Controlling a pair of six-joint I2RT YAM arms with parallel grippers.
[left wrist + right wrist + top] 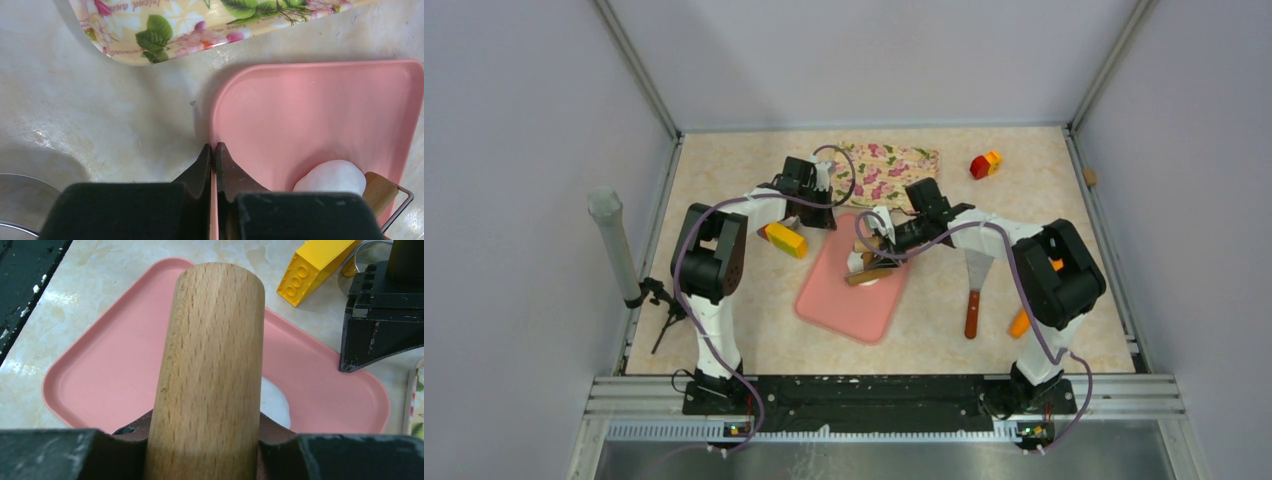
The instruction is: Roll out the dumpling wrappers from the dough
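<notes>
Dough (871,283), from above, lies near the middle of pink mat (849,310) under rolling pin (871,272), whose long axis runs left-right, clamped in right gripper (886,243).
Left wrist: left gripper (214,165) pinched closed on mat's left rim, dough to its right.
Right wrist: dough beneath the pin, slightly right. Yellow block (312,272) far, off mat.

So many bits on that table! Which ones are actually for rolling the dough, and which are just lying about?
For the job: dough; wooden roller in the right gripper; pink mat, its edge pinched by the left gripper.
Lying about: floral tray; yellow block; red and orange block; spatula.
</notes>
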